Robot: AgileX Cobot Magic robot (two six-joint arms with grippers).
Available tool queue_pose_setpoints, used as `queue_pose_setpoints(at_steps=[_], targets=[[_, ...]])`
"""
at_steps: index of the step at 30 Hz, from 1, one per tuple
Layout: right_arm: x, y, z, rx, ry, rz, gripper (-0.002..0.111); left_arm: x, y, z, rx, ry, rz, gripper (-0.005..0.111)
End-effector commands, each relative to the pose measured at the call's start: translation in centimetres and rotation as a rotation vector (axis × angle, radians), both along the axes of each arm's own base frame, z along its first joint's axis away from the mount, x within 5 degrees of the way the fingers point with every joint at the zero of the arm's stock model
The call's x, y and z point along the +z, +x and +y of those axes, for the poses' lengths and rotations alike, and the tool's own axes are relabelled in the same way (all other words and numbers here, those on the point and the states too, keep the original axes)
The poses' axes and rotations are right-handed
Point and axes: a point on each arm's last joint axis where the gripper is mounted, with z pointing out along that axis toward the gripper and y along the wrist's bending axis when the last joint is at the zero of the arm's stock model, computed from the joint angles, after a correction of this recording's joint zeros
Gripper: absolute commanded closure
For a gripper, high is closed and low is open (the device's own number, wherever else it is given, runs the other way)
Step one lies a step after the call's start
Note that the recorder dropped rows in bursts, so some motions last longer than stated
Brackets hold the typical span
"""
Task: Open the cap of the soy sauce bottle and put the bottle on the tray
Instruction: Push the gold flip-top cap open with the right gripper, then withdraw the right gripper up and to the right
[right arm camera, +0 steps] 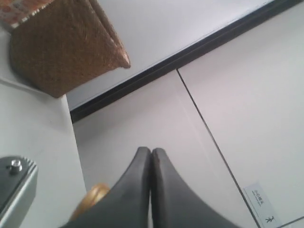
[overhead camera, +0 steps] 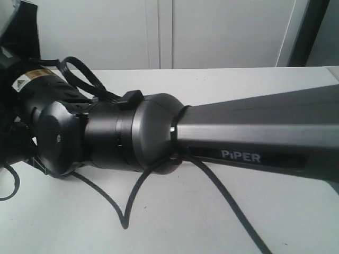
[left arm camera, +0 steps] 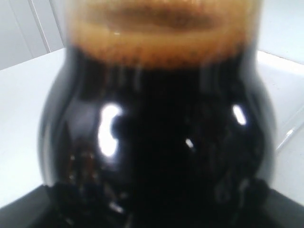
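The soy sauce bottle (left arm camera: 156, 123) fills the left wrist view: a round clear body of black liquid with a brown foamy band at the top. It sits between my left gripper's dark fingers (left arm camera: 21, 214), which show only at the frame's lower corners and seem closed on it. My right gripper (right arm camera: 151, 152) is shut, fingertips pressed together with nothing between them. The golden-bronze cap (right arm camera: 90, 199) peeks out just beside one right finger; I cannot tell whether they touch. The tray is out of view.
A dark grey arm marked PIPER (overhead camera: 238, 132) crosses the exterior view from the right and hides the middle of the white table (overhead camera: 212, 222). Black cables (overhead camera: 127, 211) lie under it. A brown wicker basket (right arm camera: 61, 47) and a grey metal part (right arm camera: 16, 185) show in the right wrist view.
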Motion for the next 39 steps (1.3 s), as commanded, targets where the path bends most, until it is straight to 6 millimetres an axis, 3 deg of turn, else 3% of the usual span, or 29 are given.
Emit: queue_pose_setpoints(at_steps=[1,8,15,21,39], targets=[[0.8,0.0,0.1,-0.001,0.018,0.004,0.108,-0.2,-0.2,-0.2,-0.02,0.025,0.01,0.107],[0.9,0.8,-0.7,-0.058,0.115,0.148,0.108,-0.2,-0.2,-0.2,-0.02,0.025,0.01,0.107],[2.5,3.4,-3.3,-0.082,0.428,0.466,0.108,-0.2,-0.2,-0.2,-0.02,0.025,0.01,0.107],[3.1,4.8,-5.2,-0.095,0.537,0.605,0.108,-0.2,-0.2,-0.2,-0.02,0.025,0.01,0.107],[0.9,8.0,-10.5,-0.028,0.187,1.042,0.108,-0.2,-0.2,-0.2,-0.02,0.025,0.01,0.107]])
